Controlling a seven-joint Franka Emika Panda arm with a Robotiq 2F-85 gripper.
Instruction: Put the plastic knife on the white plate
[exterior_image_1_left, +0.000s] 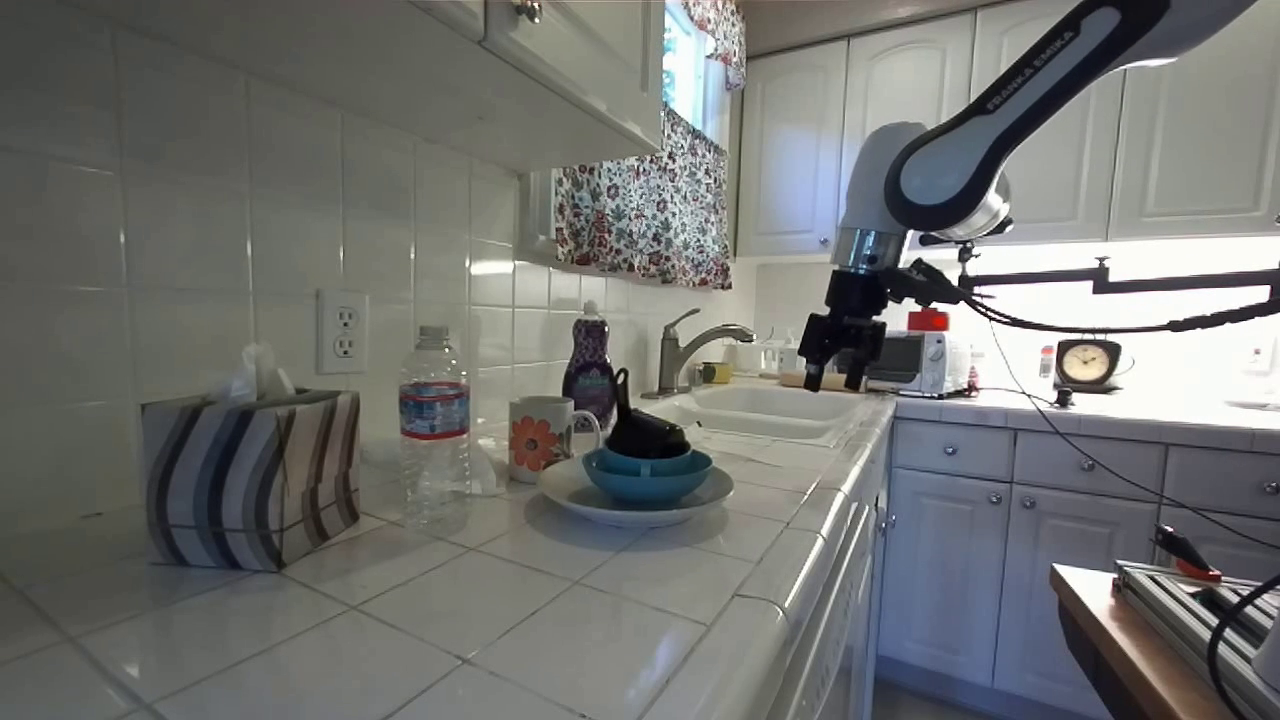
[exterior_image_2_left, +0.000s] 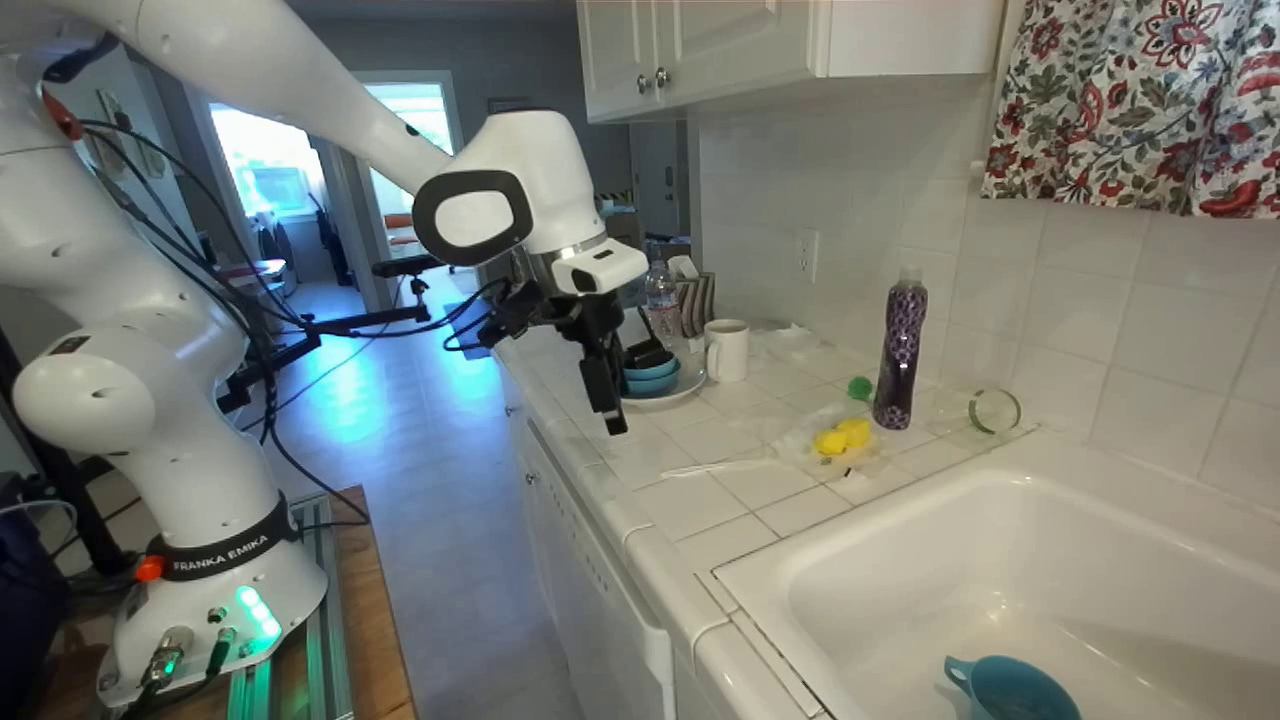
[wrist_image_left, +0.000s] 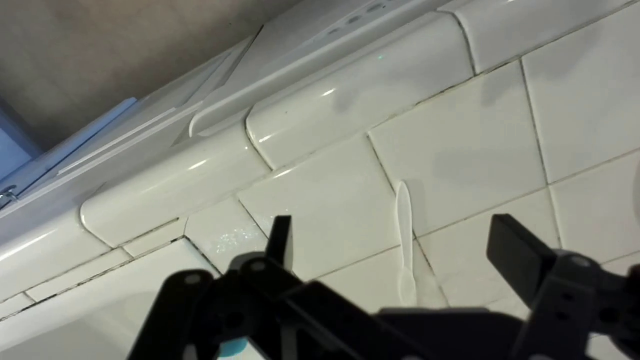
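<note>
Gripper (exterior_image_1_left: 833, 384) hangs from the arm (exterior_image_1_left: 940, 185), pointing down; fingers (wrist_image_left: 517, 255) stand wide apart. Plastic knife (wrist_image_left: 405, 222), white, lies flat on the tiled counter (wrist_image_left: 325, 205); in the wrist view it shows through the gap between the fingers, touching neither. White plate (exterior_image_1_left: 572, 500) sits on the same counter, apart from the knife. On it: two stacked blue bowls (exterior_image_1_left: 650, 488), with a black item (exterior_image_1_left: 648, 437) resting in the upper one; I cannot make out what it is. Flowered mug (exterior_image_1_left: 533, 440) stands just beside the plate; contact uncertain from where I stand. Farther along: water bottle (exterior_image_1_left: 434, 460), then striped tissue box (exterior_image_1_left: 250, 480). Toward the sink (exterior_image_2_left: 880, 580): purple bottle (exterior_image_2_left: 900, 360) upright near the wall (exterior_image_2_left: 1080, 340), yellow item (exterior_image_2_left: 845, 437) close by on the counter. Blue cup (exterior_image_2_left: 1020, 690) is inside the sink, partly cut off from view.
</note>
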